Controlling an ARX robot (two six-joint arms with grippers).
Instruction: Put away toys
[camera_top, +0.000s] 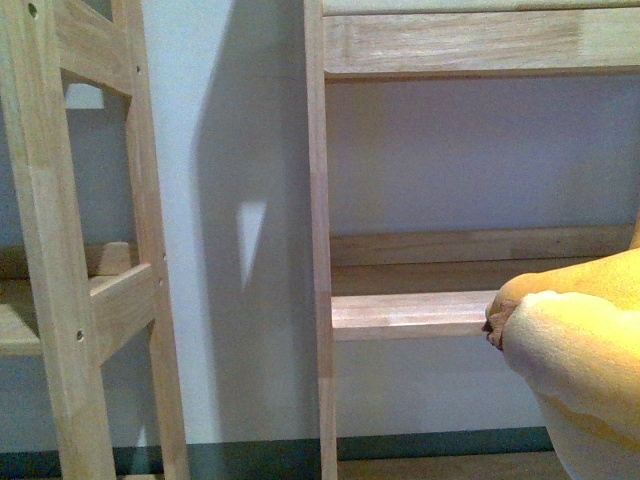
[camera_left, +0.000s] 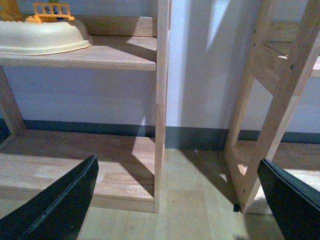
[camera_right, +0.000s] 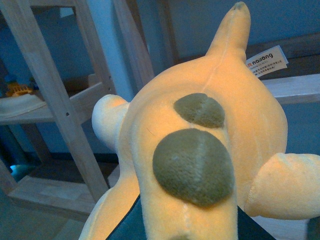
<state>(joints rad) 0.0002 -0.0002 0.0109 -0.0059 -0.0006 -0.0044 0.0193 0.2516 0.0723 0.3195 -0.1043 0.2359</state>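
Right wrist view first: the right gripper (camera_right: 187, 225) has the plush animal (camera_right: 210, 75) clamped, with dark fingers (camera_right: 125, 227) pressed in on either side of the fuzzy orange-yellow body. Two rounded olive patches (camera_right: 192, 167) sit along the centre seam. A pointed tail (camera_right: 234, 25) sticks out beyond them, with a white paper tag (camera_right: 266, 61) just beside it. In the front view the plush animal (camera_top: 580, 350) bulges in low on the right, at the front edge of a pale wooden shelf board (camera_top: 410, 312); whether it touches is hard to tell. The left gripper (camera_left: 177, 200) hangs spread wide with nothing between its black fingers (camera_left: 60, 205), above a wood-plank floor (camera_left: 200, 220). Beyond it, a smooth cream tray (camera_left: 40, 37) rests on a wooden shelf (camera_left: 110, 55).
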